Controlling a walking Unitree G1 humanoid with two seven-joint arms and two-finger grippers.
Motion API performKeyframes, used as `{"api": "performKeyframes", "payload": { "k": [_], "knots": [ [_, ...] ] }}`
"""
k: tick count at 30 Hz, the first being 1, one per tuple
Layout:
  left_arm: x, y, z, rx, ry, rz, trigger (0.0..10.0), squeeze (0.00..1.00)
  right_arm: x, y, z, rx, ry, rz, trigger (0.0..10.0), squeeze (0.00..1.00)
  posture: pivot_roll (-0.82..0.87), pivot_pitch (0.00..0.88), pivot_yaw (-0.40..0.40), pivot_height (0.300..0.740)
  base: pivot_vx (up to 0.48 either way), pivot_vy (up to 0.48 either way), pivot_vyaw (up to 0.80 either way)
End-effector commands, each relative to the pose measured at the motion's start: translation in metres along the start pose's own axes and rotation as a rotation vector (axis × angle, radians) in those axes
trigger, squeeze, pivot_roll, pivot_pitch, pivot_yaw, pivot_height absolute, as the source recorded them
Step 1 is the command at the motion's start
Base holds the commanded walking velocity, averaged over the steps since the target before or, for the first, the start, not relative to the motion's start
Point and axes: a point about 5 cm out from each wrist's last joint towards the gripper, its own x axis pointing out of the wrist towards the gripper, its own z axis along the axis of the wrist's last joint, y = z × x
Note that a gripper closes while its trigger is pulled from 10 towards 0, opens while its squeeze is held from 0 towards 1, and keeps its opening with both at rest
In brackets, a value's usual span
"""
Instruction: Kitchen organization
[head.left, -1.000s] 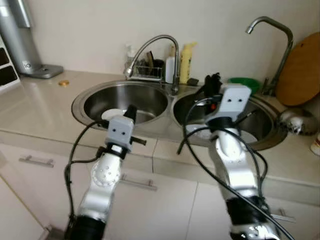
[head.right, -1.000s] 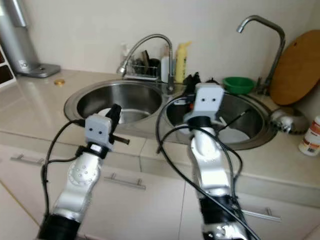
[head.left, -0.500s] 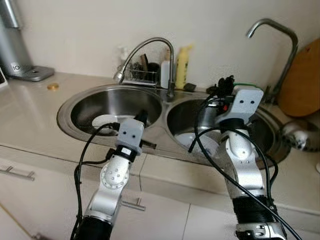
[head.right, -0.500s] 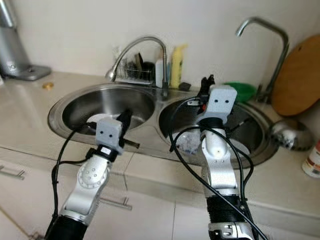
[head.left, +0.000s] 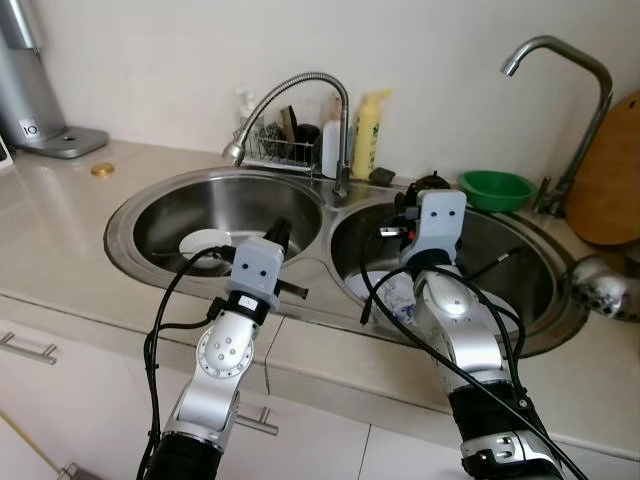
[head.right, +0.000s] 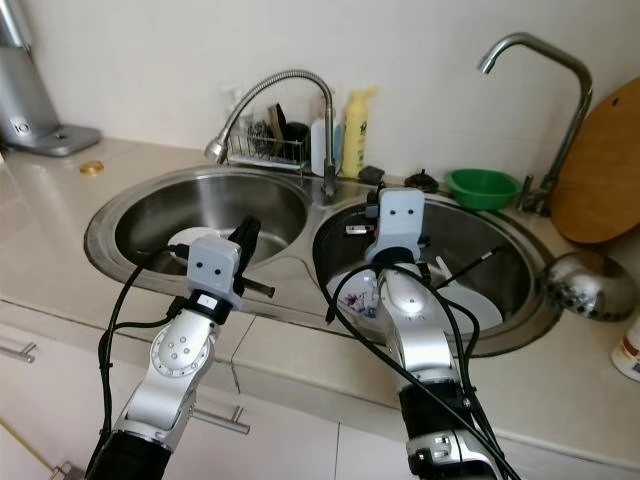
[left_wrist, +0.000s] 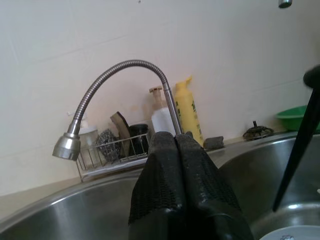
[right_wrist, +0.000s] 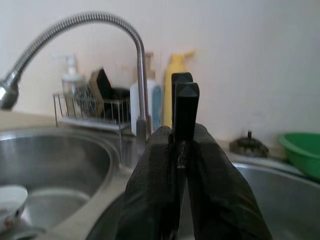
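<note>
A double steel sink (head.left: 330, 262) is set into the pale table (head.left: 60, 215), and everything here is placed against it. The left pincer (left_wrist: 176, 142) hangs over the front rim of the sink's left basin, its two black fingers pressed together with nothing between them. The right pincer (right_wrist: 183, 135) sits above the right basin, fingers clamped on a slim black upright piece (right_wrist: 185, 110) (what it is cannot be made out). A small white bowl (head.left: 207, 242) lies in the left basin; white plates (head.right: 455, 305) lie in the right one. Behind the sink, at the divider, rises a flexible steel faucet (head.left: 300, 95), with a wire rack (head.right: 265, 150) and a yellow bottle (head.left: 369, 130) beside it. A green bowl (head.left: 496, 187) rests behind the right basin, near a second tall tap (head.right: 545, 90).
</note>
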Motion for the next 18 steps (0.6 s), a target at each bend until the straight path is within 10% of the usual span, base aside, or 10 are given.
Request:
{"api": "performKeyframes", "payload": {
  "k": [1,9,10,11,12,18],
  "knots": [
    [0.001,-0.002,0.001,0.008,-0.007,-0.012,10.0,0.00,0.004,-0.001,-0.001,-0.011,0.038,0.003,10.0,0.00,0.06,0.000,-0.020,0.740,0.000,0.000,0.00],
    [0.000,-0.003,0.000,0.009,-0.002,-0.011,10.0,0.00,-0.002,0.019,-0.015,0.039,0.120,0.130,10.0,0.00,0.06,0.000,-0.021,0.740,0.000,0.000,0.00],
    [-0.001,-0.003,-0.001,0.009,-0.001,-0.012,10.0,0.00,-0.004,0.023,-0.016,0.055,0.125,0.155,10.0,0.23,0.06,0.000,-0.021,0.740,0.000,0.000,0.00],
    [-0.001,-0.003,-0.001,0.009,0.000,-0.013,10.0,0.00,-0.007,0.029,-0.018,0.070,0.133,0.195,10.0,0.84,0.06,0.000,-0.020,0.740,0.000,0.000,0.00],
    [0.000,-0.003,-0.001,0.009,0.000,-0.014,10.0,0.00,-0.010,0.033,-0.018,0.083,0.129,0.227,10.0,1.00,0.06,0.000,-0.019,0.740,0.000,0.000,0.00],
    [-0.001,-0.004,-0.003,0.008,0.007,-0.017,10.0,0.00,-0.016,0.035,-0.012,0.125,0.082,0.276,10.0,1.00,0.05,0.000,-0.018,0.740,0.000,0.000,0.00]
  ]
}}
